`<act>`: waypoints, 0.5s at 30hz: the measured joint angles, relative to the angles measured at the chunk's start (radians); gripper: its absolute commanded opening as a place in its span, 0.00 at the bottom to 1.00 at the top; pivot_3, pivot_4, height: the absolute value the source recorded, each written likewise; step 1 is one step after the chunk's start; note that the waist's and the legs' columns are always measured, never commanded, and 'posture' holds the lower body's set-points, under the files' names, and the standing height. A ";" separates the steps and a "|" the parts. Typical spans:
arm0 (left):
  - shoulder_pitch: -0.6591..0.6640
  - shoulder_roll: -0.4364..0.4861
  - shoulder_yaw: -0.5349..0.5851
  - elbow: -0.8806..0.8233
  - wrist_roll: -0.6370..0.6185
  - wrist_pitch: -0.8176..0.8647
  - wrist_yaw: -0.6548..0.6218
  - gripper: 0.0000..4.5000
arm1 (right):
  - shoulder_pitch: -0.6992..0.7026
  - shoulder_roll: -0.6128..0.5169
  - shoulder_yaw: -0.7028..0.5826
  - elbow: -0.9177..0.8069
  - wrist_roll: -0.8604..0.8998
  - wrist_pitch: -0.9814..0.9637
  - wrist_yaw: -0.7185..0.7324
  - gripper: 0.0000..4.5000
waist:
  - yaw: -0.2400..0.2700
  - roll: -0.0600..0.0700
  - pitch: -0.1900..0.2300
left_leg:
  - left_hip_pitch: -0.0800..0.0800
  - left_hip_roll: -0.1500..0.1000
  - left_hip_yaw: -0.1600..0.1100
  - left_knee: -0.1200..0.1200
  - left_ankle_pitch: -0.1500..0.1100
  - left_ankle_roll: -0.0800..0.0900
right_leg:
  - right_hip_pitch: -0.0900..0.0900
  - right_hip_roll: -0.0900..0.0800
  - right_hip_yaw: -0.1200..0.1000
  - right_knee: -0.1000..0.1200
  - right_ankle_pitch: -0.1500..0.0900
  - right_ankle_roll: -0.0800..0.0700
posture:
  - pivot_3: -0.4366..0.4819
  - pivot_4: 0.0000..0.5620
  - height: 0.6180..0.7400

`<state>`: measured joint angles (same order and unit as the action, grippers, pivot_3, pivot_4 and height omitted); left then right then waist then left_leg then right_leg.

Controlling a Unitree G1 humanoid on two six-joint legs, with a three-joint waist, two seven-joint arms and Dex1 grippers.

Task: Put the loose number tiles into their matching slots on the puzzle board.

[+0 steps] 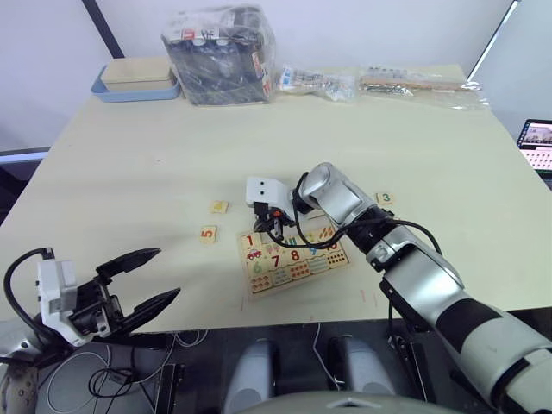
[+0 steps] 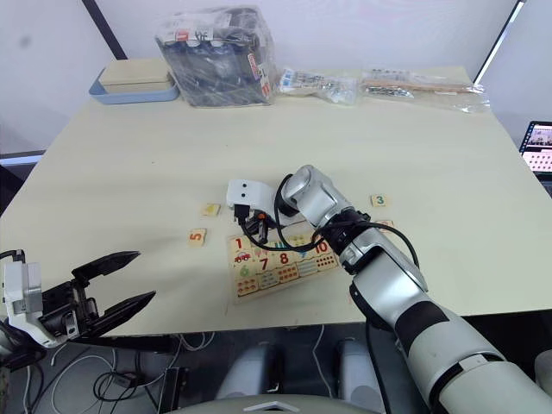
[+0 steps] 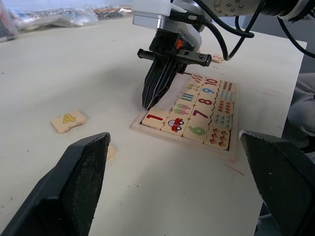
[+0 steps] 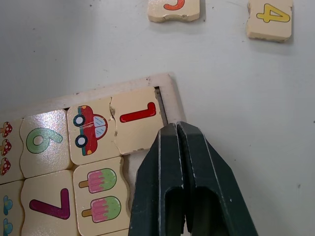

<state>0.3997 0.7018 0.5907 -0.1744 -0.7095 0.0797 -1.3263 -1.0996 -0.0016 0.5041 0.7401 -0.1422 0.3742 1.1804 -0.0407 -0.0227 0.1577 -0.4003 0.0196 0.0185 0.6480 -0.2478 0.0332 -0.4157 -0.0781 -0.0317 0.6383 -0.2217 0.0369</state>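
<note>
Right gripper [image 4: 177, 129], fingers pressed together, points at the puzzle board [image 1: 293, 259] beside seated tile 1 [image 4: 139, 115]; four loose tiles, 3 [image 1: 385, 198], 4 [image 3: 69, 121], 5 [image 1: 208, 233] and one more, dot the tabletop [image 1: 172, 147]; left gripper [image 1: 151, 279] gapes wide

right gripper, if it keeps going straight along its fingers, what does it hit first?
Most likely the puzzle board: the shut right gripper points down at its corner, tips at the tile 1 edge and the frame beside it. Contact may already exist; depth is unclear.
</note>
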 measured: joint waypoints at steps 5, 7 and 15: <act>0.003 -0.007 -0.004 0.000 0.001 0.000 0.003 1.00 | 0.062 -0.055 -0.084 -0.131 0.077 -0.029 0.018 0.00 | 0.002 0.000 0.000 | 0.000 0.000 0.000 0.000 0.000 0.000 | 0.000 0.000 0.000 0.000 0.000 0.000 | 0.48 0.27 1.00; 0.004 -0.010 -0.008 0.000 0.003 -0.001 0.004 1.00 | 0.138 -0.088 -0.144 -0.242 0.147 -0.074 0.038 0.00 | 0.003 0.000 0.000 | 0.000 0.000 0.000 0.000 0.000 0.000 | 0.001 0.000 0.000 -0.001 0.000 0.001 | 0.48 0.27 1.00; 0.003 -0.023 -0.016 0.000 0.017 -0.009 0.003 1.00 | 0.413 -0.257 -0.286 -0.630 0.384 0.013 0.092 0.00 | 0.009 -0.001 0.000 | 0.000 0.000 0.000 0.000 0.000 0.000 | 0.002 0.000 -0.001 -0.001 0.000 0.000 | 0.48 0.27 1.00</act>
<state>0.4026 0.6792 0.5750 -0.1739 -0.6923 0.0710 -1.3229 -0.6865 -0.2585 0.2185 0.1102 0.2421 0.3874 1.2719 -0.0322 -0.0233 0.1573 -0.3999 0.0199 0.0181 0.6484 -0.2479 0.0335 -0.4139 -0.0781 -0.0324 0.6372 -0.2217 0.0372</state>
